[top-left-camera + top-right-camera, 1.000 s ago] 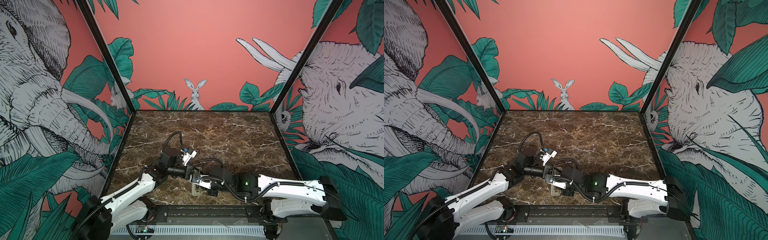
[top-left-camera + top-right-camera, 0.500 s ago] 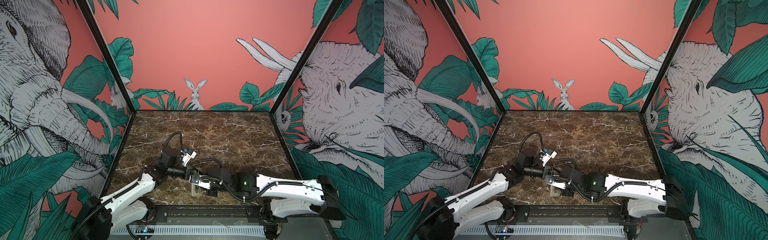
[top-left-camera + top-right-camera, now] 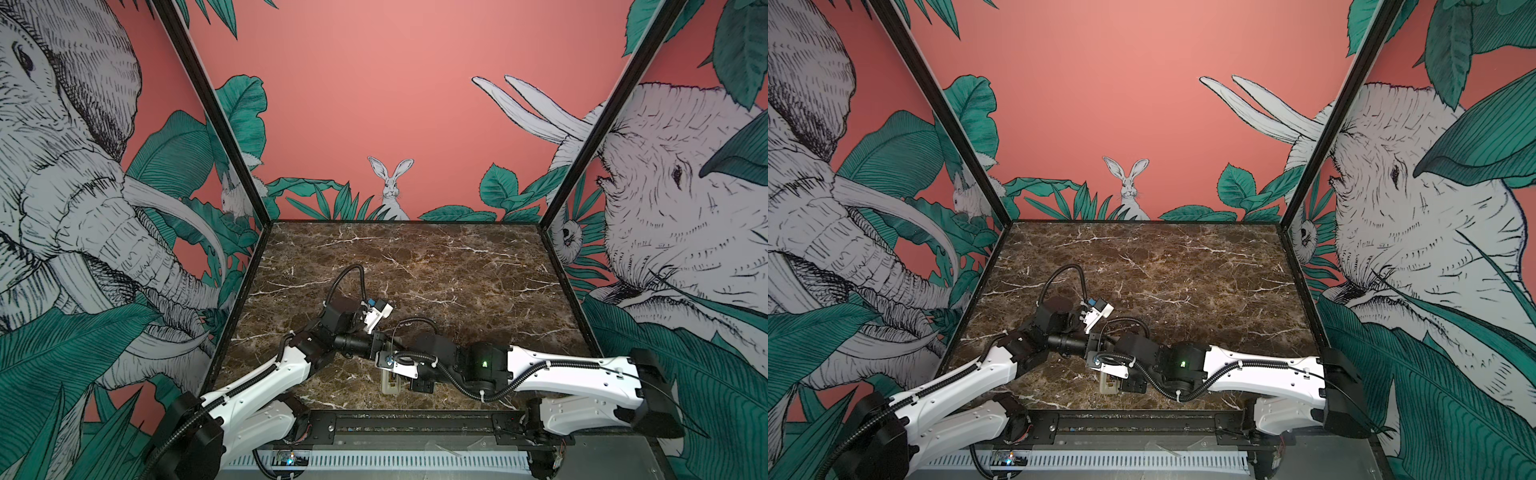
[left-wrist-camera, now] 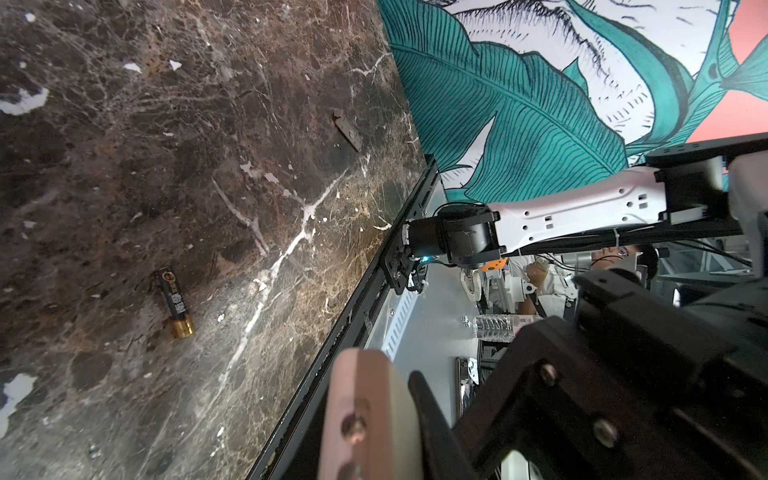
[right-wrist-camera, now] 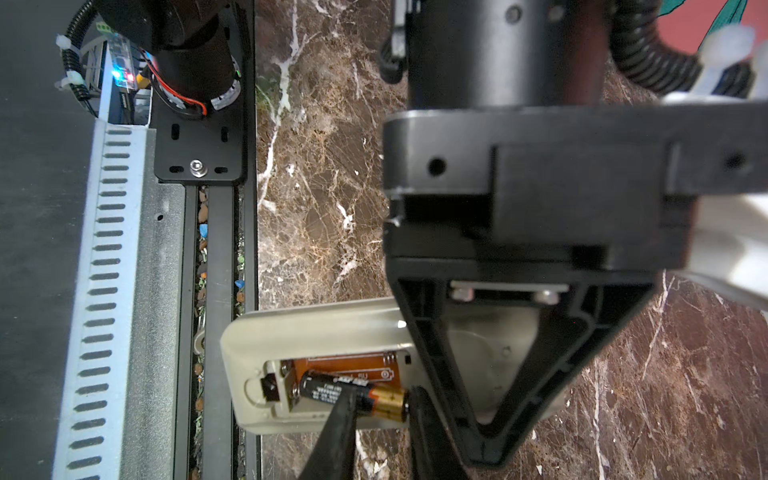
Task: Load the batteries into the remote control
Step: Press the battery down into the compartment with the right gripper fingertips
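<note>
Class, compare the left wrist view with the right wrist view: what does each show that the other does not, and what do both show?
Left wrist only: a loose battery lying on the marble table.
Right wrist only: the open bay of the remote control, back up, holding a second battery between the fingers of the right gripper.
Both: that table and its black front rail.

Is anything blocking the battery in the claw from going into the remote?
Nothing visible does. The right claw holds the battery right at the open bay of the remote. The left claw sits beside the bay, not over it.
</note>
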### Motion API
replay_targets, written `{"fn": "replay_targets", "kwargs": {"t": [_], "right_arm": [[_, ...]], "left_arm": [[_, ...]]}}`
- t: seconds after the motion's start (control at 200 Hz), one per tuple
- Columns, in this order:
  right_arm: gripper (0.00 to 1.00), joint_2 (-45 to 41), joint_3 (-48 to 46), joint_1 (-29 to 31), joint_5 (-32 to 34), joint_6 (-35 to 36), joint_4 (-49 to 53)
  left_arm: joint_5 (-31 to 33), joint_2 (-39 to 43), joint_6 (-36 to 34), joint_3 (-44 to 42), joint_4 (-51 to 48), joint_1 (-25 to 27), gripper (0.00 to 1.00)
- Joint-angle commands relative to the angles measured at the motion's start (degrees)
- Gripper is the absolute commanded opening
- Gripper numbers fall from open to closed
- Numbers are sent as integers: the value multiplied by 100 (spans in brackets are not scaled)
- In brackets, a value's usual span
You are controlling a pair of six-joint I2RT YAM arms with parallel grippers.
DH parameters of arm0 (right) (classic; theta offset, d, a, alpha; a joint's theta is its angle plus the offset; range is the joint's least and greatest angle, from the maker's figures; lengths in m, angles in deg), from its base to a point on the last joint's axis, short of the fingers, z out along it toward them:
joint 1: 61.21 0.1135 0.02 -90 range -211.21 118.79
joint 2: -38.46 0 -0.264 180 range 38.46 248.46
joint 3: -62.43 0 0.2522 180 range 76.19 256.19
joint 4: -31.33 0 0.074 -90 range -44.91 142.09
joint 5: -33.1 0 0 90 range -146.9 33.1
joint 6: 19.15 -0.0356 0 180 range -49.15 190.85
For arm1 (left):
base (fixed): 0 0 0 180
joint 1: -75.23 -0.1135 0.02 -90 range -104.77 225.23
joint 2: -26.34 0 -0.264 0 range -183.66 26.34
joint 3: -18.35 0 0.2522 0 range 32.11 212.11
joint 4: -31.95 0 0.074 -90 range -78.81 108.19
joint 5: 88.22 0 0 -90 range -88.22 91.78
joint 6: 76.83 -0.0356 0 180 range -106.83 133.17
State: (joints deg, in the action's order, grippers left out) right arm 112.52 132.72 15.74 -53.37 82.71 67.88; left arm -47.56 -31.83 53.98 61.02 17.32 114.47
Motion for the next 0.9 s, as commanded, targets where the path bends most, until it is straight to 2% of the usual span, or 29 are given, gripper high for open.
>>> {"fn": "replay_targets", "kwargs": {"t": [0.0, 0.895], "right_arm": [[23, 141, 102, 35, -105, 100, 301], [19, 859, 270, 114, -353, 293, 653]], "left_arm": [[-146, 193, -30, 203, 95, 31, 0], [-147, 246, -7, 168, 121, 24, 0]]}}
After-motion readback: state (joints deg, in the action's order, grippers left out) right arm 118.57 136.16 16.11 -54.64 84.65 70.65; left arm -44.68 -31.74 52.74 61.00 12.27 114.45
